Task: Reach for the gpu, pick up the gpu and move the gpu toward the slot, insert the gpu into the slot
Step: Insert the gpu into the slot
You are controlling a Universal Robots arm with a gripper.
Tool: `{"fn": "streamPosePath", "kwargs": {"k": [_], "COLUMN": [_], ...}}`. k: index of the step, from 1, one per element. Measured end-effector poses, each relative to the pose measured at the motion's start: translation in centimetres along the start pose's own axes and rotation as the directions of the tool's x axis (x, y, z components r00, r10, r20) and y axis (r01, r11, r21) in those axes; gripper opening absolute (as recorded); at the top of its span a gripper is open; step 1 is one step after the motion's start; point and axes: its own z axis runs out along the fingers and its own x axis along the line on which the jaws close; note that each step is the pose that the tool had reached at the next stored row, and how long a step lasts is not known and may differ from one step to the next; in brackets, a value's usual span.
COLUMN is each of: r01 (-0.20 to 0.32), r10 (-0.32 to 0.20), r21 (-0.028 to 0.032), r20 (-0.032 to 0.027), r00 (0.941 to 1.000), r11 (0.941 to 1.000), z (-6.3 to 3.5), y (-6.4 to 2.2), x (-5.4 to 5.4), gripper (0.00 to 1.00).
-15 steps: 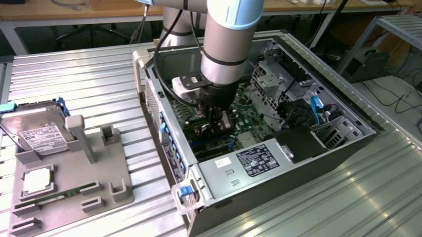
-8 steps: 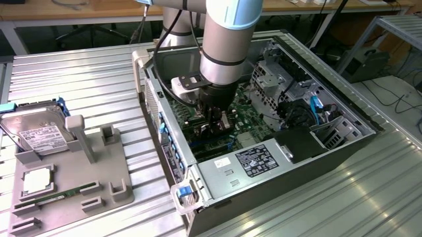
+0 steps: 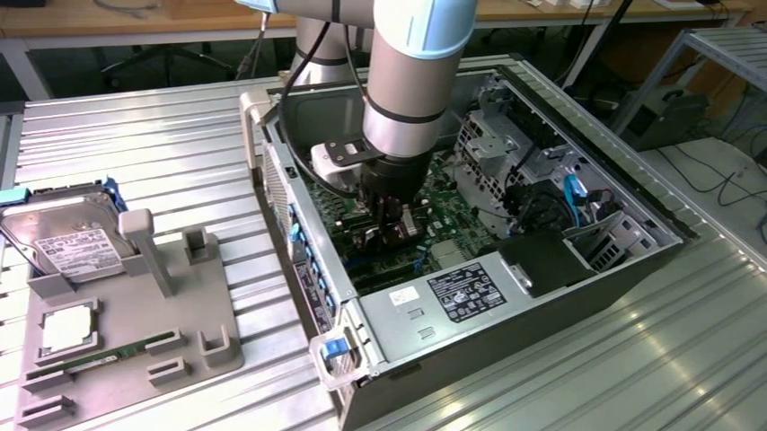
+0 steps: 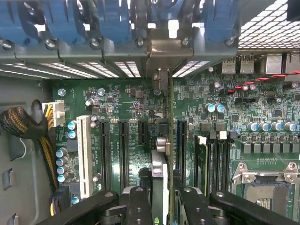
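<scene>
— Inside the open computer case (image 3: 623, 211), what has the gripper (image 4: 161, 197) got?

— It is clamped on the gpu (image 4: 165, 154), one finger (image 4: 139, 206) on each face of the card, which stands on edge between them. Gripping the flat sides keeps it upright, I'd judge, so its lower edge can meet a connector squarely.

— And where is the card over the motherboard (image 4: 126, 101)?

— Down among the expansion connectors, its silver bracket (image 4: 161, 47) up against the rear wall of the case, under the blue retaining clips (image 4: 112, 18). A black slot (image 4: 180, 140) lies just beside the card's edge. Whether the card is already seated in it I cannot tell.

— Anything outside the case?

— In the exterior view the arm (image 3: 414, 81) drops straight down into the case. On the exterior view's left a grey holder tray (image 3: 180, 332) carries a hard drive (image 3: 72, 242) and a green memory stick (image 3: 102, 357), well apart from the work.
</scene>
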Motion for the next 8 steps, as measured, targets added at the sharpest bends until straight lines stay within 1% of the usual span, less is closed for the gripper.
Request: {"fn": "streamPosePath", "kwargs": {"k": [3, 4, 5, 7, 8], "r01": [0.000, 0.000, -0.001, 0.000, 0.000], "r10": [0.000, 0.000, 0.001, 0.000, 0.000], "r21": [0.0002, 0.0006, 0.0008, 0.0010, 0.0010], "r20": [0.0003, 0.0012, 0.0035, 0.0016, 0.0016], "r00": [1.0000, 1.0000, 1.0000, 1.0000, 1.0000], "r11": [1.0000, 1.0000, 1.0000, 1.0000, 1.0000], "z": [0.00, -0.05, -0.10, -0.46, -0.65], "y": [0.00, 0.00, 0.03, 0.01, -0.01], "x": [0.00, 0.00, -0.03, 0.00, 0.00], "gripper": [0.27, 0.27, 0.28, 0.28, 0.35]}}
